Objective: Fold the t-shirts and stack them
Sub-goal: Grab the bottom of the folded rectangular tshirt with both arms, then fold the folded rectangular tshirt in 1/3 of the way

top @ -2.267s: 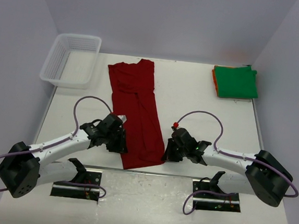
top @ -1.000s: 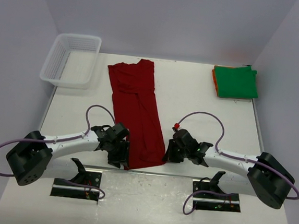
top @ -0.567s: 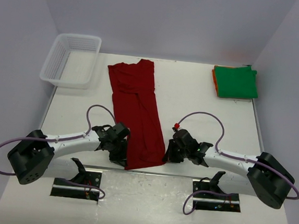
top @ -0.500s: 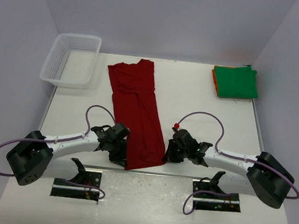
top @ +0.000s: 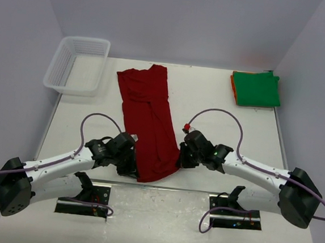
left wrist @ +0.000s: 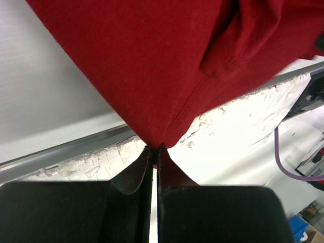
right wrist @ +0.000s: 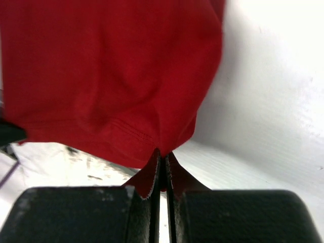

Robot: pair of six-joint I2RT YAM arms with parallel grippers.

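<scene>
On the white counter [top: 220,112] we've got our left tool [left wrist: 154,149] and right tool [right wrist: 162,153] each pinched tight on a near hem corner of the dark red t-shirt [top: 148,120], which stretches lengthwise straight away from us.

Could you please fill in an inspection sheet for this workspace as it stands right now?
Surface: white table, matte, partly covered by cloth.
Job's things: dark red t-shirt lies lengthwise, sides folded in; green t-shirt folded on top of orange t-shirt at the far right corner.
Clutter: white mesh basket at the far left corner.
Grippers: left gripper and right gripper each shut on a near corner of the dark red t-shirt.
Cables: a purple cable loops over each arm.
Surroundings: plain walls; a blue object and a brown box-like thing seen beyond the table edge.
</scene>
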